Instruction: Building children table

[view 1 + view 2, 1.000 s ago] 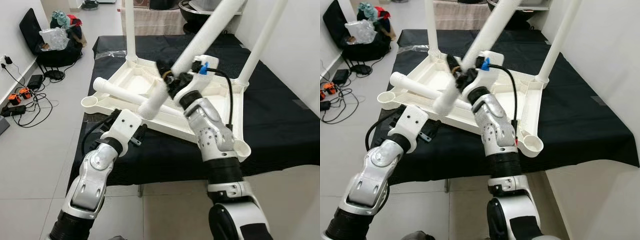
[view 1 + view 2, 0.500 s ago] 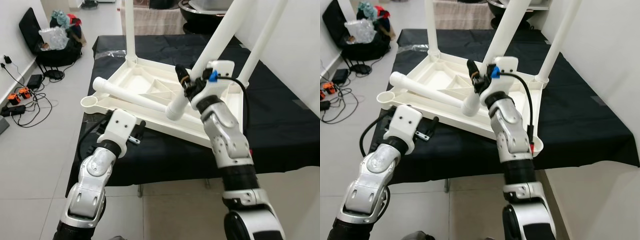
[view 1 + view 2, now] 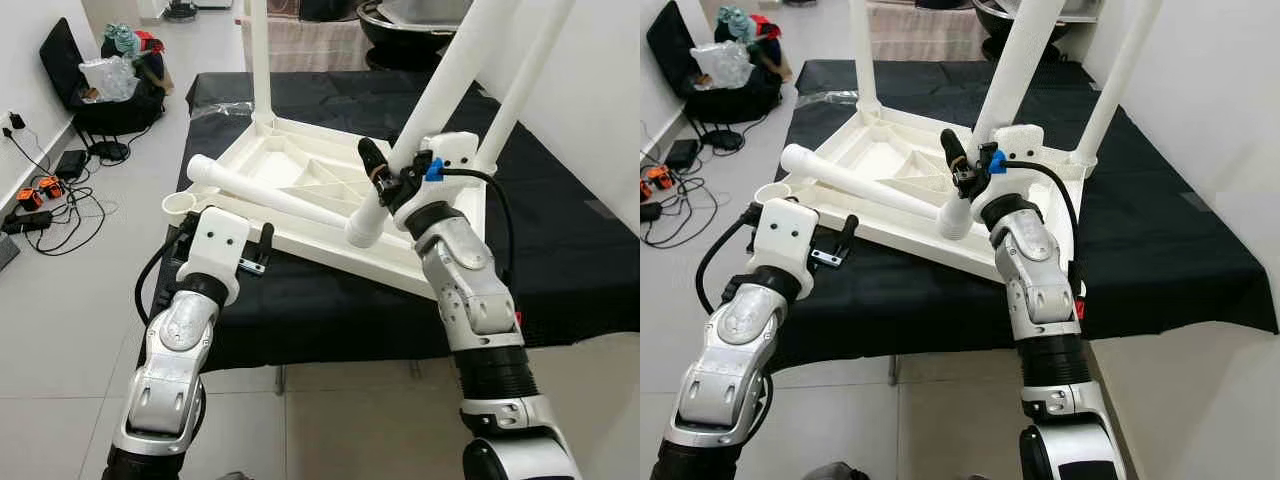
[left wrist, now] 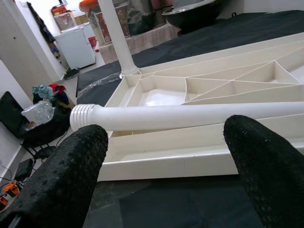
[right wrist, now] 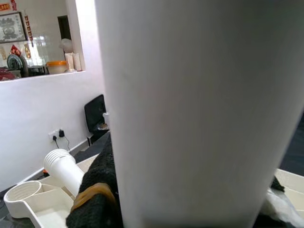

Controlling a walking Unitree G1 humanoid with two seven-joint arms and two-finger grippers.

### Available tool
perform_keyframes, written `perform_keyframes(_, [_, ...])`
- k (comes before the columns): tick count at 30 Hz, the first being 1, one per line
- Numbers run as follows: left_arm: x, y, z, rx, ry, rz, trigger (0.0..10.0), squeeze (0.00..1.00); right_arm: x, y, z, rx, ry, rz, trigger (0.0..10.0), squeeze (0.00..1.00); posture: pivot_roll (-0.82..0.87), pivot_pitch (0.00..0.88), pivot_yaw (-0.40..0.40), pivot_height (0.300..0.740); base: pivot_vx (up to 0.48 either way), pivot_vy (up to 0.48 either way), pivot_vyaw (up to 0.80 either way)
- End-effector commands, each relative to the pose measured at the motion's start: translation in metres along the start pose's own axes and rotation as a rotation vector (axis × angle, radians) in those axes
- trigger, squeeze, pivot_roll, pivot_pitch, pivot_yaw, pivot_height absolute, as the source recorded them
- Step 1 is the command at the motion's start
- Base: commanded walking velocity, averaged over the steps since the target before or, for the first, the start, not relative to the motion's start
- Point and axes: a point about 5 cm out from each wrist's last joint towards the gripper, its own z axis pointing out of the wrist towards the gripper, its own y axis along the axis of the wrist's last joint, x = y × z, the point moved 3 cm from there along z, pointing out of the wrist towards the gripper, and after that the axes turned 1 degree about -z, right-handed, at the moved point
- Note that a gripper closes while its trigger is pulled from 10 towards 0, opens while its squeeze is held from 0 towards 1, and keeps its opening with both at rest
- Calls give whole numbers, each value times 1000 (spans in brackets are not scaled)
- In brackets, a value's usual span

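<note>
Since a second ago the table leg (image 3: 437,97) clamped in the right gripper (image 3: 385,180) has swung more upright, its lower end just above the upturned tabletop's (image 3: 455,260) near rim. Tabletop: white, underside up on a black cloth (image 3: 570,240). Loose leg (image 3: 270,195): lying across the tabletop. Left gripper (image 4: 161,156): fingers spread wide, holding nothing, just beside the tabletop's near-left edge.

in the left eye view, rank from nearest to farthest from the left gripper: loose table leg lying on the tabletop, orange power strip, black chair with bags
1. loose table leg, lying on the upturned tabletop just beyond the left gripper.
2. orange power strip, on the floor to the left.
3. black chair with bags, far left by the wall.
</note>
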Motion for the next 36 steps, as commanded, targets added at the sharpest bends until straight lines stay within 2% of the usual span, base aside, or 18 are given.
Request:
perform_keyframes(1, [2,0,-2,-3,17,22,10000,0,-2,7,2,-28,0,-12,10000,0,25,19,-59,740,0,-450,0])
perform_keyframes(11, [1,0,-1,-5,11,18,10000,0,-1,10,3,-30,7,-10,10000,0,28,26,-61,740,0,-454,0])
perform_keyframes(16, [1,0,-1,7,33,-33,10000,0,-5,14,6,-32,20,-12,10000,0,26,33,-54,740,0,0,0])
perform_keyframes(20, [-4,-5,-5,29,11,-54,10000,0,-12,22,17,-39,49,-19,10000,0,27,43,-55,740,0,0,0])
perform_keyframes(23, [-5,-6,-6,32,11,-63,10000,0,-11,25,23,-33,84,-37,10000,0,27,46,-54,740,0,0,0])
perform_keyframes(26, [-8,-7,-9,39,3,-83,10000,0,0,25,32,-10,200,-16,10000,0,33,63,-59,740,0,0,0])
perform_keyframes(30, [-13,-8,-14,46,-12,-101,10000,0,7,27,42,-9,255,-8,10000,0,39,72,-68,740,0,0,0])
perform_keyframes(34, [-16,-8,-17,52,-17,-112,10000,0,9,30,48,-19,270,7,10000,0,42,83,-76,740,0,0,0])
perform_keyframes(36, [-17,-9,-21,61,-18,-118,10000,0,9,34,54,-35,237,16,10000,0,42,90,-81,740,0,0,0])
